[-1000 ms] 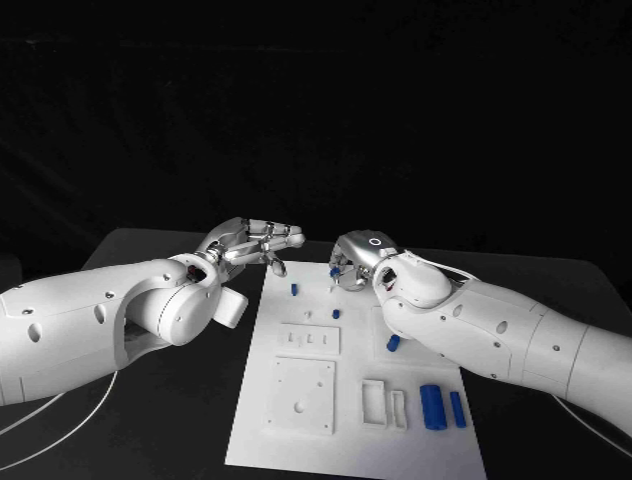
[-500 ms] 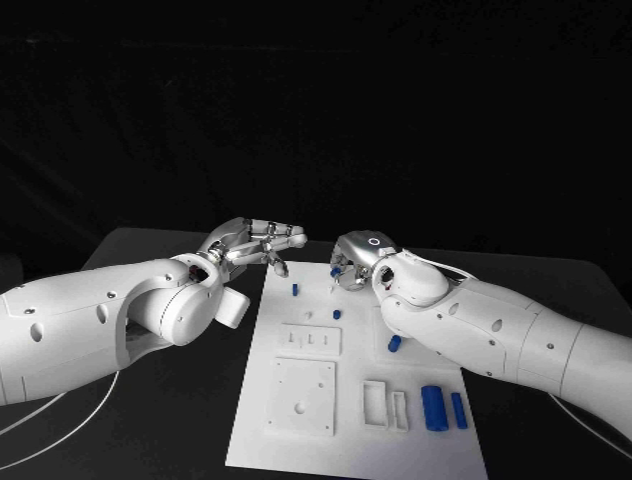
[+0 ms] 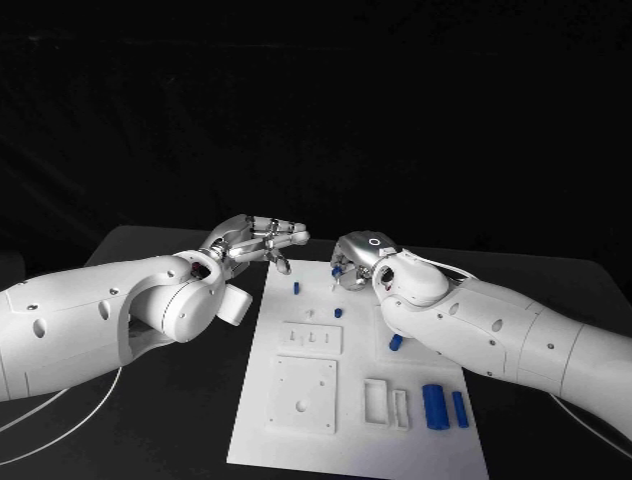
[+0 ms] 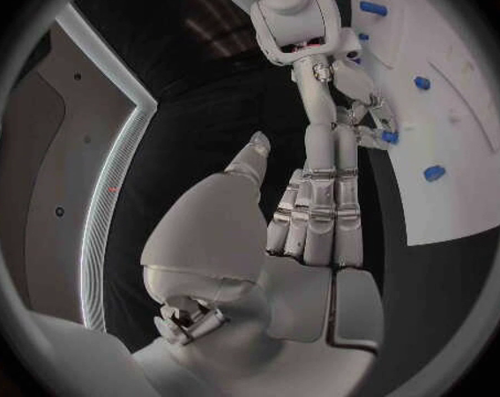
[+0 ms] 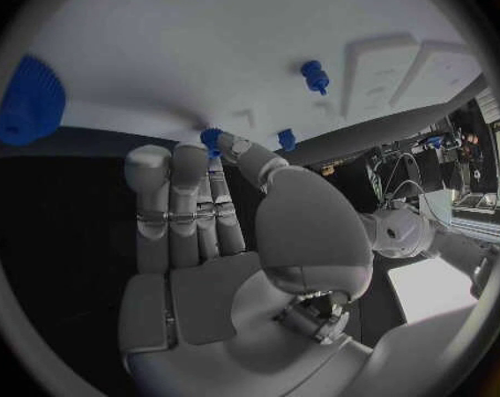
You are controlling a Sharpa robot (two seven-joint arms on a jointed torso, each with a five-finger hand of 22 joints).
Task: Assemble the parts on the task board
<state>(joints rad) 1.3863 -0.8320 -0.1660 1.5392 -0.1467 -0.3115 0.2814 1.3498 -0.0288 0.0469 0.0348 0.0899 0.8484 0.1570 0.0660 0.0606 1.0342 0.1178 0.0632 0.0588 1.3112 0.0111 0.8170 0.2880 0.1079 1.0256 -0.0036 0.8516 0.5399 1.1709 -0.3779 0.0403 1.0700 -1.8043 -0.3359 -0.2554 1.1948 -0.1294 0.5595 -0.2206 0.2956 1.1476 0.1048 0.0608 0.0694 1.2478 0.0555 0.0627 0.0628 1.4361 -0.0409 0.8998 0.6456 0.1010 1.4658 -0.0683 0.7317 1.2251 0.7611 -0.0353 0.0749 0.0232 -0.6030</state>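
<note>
The white task board (image 3: 305, 425) lies in the middle of the black table. My right hand (image 3: 354, 262) is at the board's far edge and pinches a small blue part (image 5: 211, 137) between thumb and fingertip; the left wrist view shows that same blue part (image 4: 390, 137) at the right hand (image 4: 354, 97). My left hand (image 3: 263, 240) hovers by the board's far left corner with its fingers (image 4: 319, 212) stretched out and nothing in them. Two small blue pegs (image 3: 297, 288) (image 3: 338, 313) stand on the far part of the board.
A blue piece (image 3: 394, 343) lies beside my right forearm. Two larger blue pieces (image 3: 433, 405) (image 3: 458, 408) lie at the board's near right, next to two white slotted blocks (image 3: 375, 402). A raised white square plate (image 3: 303, 395) sits at the near left.
My left hand has stayed in place. The right hand and the parts on the board stay where they were.
</note>
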